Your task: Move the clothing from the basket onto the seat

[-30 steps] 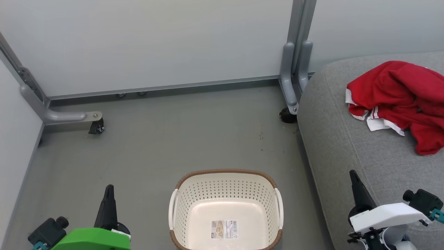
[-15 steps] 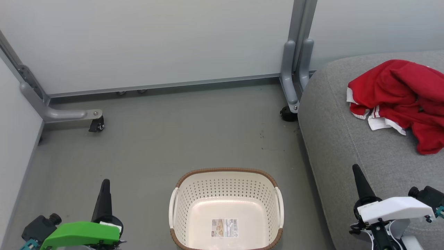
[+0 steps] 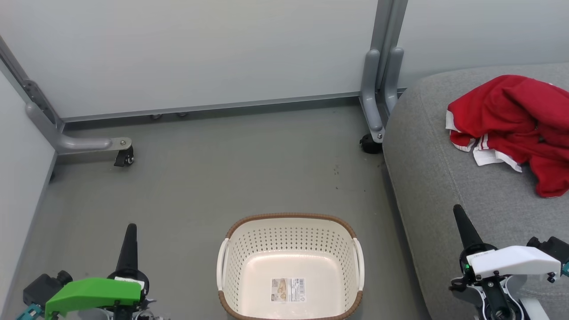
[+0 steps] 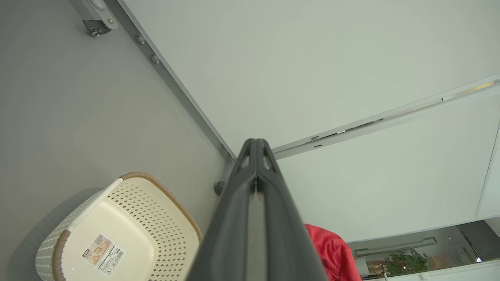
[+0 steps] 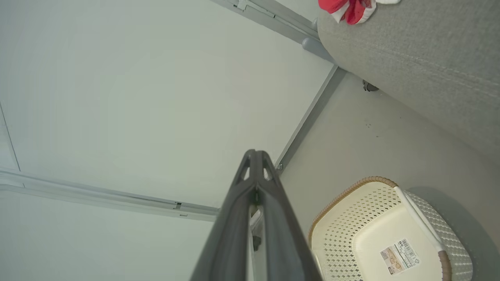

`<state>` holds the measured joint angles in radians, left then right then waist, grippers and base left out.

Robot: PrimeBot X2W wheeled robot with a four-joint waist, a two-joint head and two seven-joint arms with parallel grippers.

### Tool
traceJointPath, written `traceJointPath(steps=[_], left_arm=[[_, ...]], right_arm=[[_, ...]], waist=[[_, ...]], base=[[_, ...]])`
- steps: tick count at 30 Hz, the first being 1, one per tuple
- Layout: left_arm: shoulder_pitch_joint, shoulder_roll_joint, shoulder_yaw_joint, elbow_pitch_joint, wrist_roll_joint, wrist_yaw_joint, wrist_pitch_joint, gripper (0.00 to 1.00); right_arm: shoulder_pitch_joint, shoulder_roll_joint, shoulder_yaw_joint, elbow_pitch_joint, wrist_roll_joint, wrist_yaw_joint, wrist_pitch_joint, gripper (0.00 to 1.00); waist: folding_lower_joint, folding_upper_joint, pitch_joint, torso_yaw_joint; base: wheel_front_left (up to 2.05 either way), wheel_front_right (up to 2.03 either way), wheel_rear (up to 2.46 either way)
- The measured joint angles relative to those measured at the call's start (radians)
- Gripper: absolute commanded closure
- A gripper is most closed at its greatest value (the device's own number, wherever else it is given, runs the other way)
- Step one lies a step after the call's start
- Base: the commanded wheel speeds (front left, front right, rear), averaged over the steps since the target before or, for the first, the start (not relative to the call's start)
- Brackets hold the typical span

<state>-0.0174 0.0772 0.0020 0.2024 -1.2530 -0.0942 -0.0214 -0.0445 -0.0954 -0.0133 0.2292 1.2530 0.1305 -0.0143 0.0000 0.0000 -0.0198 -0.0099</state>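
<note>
The laundry basket stands on the grey floor between the two claws, near the rounded edge of the seat but apart from it. Inside it the bare cream bottom and the paper label are visible, with no fabric. The red clothing lies in a crumpled heap on the grey sofa cushion, white trim and striped edging showing at its near side (the heap runs off the right edge of the head view, so whether it is one garment or two cannot be told). The left claw is held well above the floor, to the left of the basket, with its fingers pressed together on nothing. The right claw sits over the seat's front, likewise pressed together and empty. Judged from this, the transfer looks finished and nothing seems left to carry.
</note>
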Motion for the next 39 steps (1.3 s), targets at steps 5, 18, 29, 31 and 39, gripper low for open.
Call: traceJointPath(steps=[5, 18, 29, 31, 39], left_arm=[[-0.014, 0.0, 0.008, 0.005, -0.05, -0.004, 0.012, 1.0], [-0.035, 0.0, 0.03, 0.018, -0.157, -0.013, 0.043, 1.0], [-0.053, -0.001, 0.048, 0.026, -0.243, -0.021, 0.066, 1.0], [-0.055, -0.001, 0.051, 0.028, -0.256, -0.022, 0.073, 1.0], [-0.066, -0.001, 0.062, 0.032, -0.314, -0.029, 0.087, 1.0]], right_arm=[[-0.003, 0.004, -0.008, 0.002, 0.046, 0.0, 0.014, 1.0], [-0.022, 0.012, -0.03, 0.005, 0.154, 0.0, 0.044, 1.0], [-0.035, 0.018, -0.046, 0.008, 0.237, 0.0, 0.067, 1.0], [-0.038, 0.019, -0.049, 0.008, 0.251, 0.0, 0.071, 1.0], [-0.044, 0.021, -0.062, 0.011, 0.307, 0.0, 0.088, 1.0]], waist=[[0.0, 0.0, 0.002, 0.001], [0.0, 0.0, 0.008, 0.004], [0.0, 0.0, 0.013, 0.006], [0.0, 0.0, 0.014, 0.006], [0.0, 0.0, 0.018, 0.008]], base=[[0.0, 0.0, 0.0], [0.0, 0.0, 0.0], [0.0, 0.0, 0.0], [0.0, 0.0, 0.0], [0.0, 0.0, 0.0]])
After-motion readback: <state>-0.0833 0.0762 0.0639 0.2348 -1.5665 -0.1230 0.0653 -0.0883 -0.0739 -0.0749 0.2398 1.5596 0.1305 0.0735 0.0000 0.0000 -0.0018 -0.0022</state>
